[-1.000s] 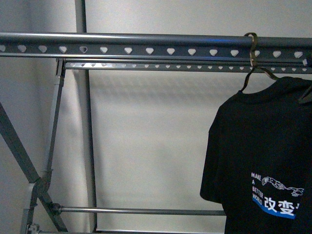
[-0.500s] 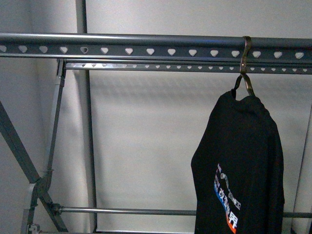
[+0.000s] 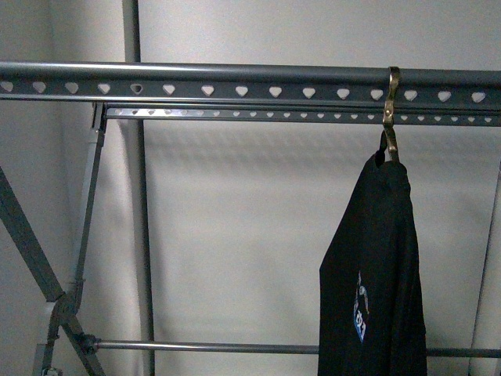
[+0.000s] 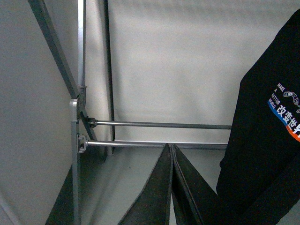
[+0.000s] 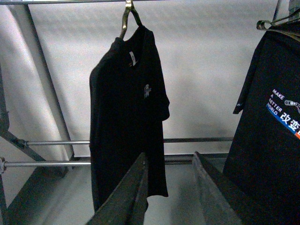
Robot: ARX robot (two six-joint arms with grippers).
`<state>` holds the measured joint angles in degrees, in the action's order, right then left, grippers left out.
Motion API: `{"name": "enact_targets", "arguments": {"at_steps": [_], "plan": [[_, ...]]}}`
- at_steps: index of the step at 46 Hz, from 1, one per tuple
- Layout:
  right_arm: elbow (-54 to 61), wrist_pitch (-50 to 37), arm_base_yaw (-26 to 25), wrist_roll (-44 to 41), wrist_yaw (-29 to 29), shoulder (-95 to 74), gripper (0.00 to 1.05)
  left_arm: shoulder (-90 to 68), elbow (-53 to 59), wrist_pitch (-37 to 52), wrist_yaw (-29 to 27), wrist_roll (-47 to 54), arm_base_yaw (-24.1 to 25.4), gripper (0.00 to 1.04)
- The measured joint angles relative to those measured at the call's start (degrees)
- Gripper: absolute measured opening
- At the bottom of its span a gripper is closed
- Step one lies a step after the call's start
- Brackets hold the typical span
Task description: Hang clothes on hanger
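We note the black T-shirt [image 3: 376, 266] hanging from the long grey rack rail [image 3: 235, 82], the one punched with heart-shaped holes. A small gold-toned hook [image 3: 391, 110] loops over the rail toward its right end, and the shirt's collar sits just under it. In the front view the shirt hangs edge-on to us, so only a sliver of its print shows. Nothing holds it; it hangs free, clear of the lower crossbar [image 3: 211, 345] behind it.

Neither arm appears in the front view. In the left wrist view the left gripper [image 4: 171, 187] points at the rack's lower bars, its jaws pressed together with nothing between them, and a printed black shirt [image 4: 267, 140] hangs just beside it. In the right wrist view the right gripper [image 5: 168, 192] has its jaws spread apart and empty, with the hung shirt [image 5: 129, 108] in front of it and apart from it.

That view also shows a second black shirt with white lettering [image 5: 272, 122] on its own hanger, farther along the rail. We cannot tell for sure which of the two shirts the left wrist view shows.

Our judgement: the hanging itself looks done, hook seated over the rail and both grippers free. What is left, if anything, is drawing the arms back clear of the rack.
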<state>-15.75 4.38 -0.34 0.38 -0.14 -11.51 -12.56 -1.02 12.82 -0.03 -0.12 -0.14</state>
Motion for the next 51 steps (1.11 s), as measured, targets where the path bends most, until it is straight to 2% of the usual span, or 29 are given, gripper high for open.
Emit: {"name": "enact_targets", "arguments": {"at_steps": [6, 11, 51], "plan": [[4.3, -1.7, 0.1, -0.3, 0.0, 2.8, 0.01, 2.5, 0.0, -2.5, 0.0, 0.0, 0.0, 0.04], [7.0, -2.4, 0.1, -0.3, 0.0, 4.4, 0.02, 11.2, 0.0, -12.2, 0.0, 0.0, 0.0, 0.04], [15.4, -4.2, 0.1, -0.3, 0.0, 11.3, 0.02, 12.3, 0.0, -12.6, 0.0, 0.0, 0.0, 0.04]]}}
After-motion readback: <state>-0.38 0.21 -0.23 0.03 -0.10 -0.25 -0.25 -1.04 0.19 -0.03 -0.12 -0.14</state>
